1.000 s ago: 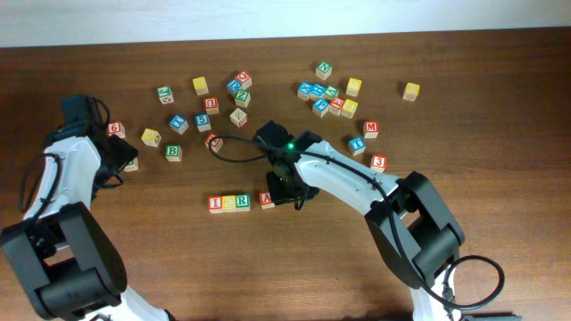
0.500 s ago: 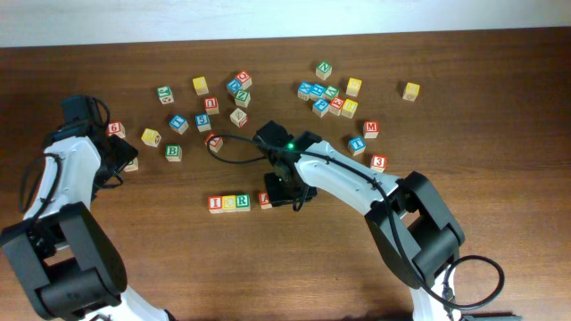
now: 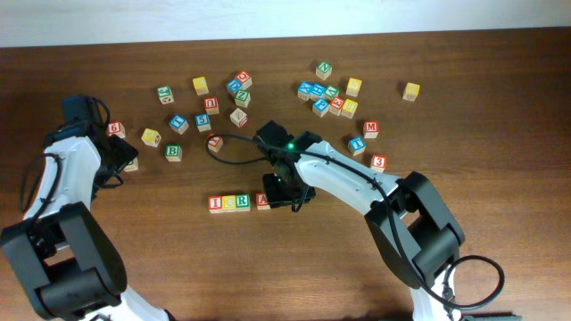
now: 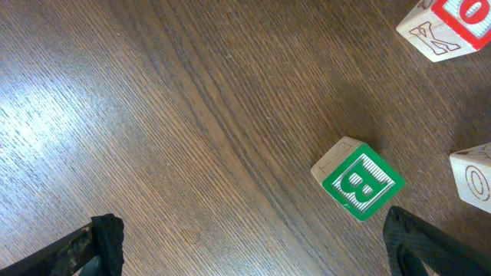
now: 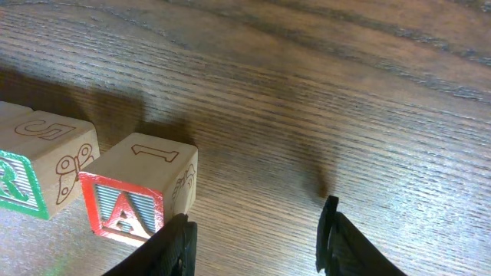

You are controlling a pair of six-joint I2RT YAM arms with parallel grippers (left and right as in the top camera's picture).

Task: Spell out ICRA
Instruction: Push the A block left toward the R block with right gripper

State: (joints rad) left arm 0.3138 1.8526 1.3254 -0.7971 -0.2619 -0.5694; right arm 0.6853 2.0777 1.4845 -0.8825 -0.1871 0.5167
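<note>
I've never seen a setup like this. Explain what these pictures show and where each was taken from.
Two robot arms work at a wooden table. The overhead picture comes from a fixed camera above; the other two come from a camera on each wrist, so the dark fingers at their lower edges are the arm's own. Letter blocks lie scattered on the table. Near the middle a row reads I, C, R, with the A block at its end. The right gripper is open and empty, its fingers beside the A block, not around it. The left gripper is open and empty, over bare wood near a green B block.
</note>
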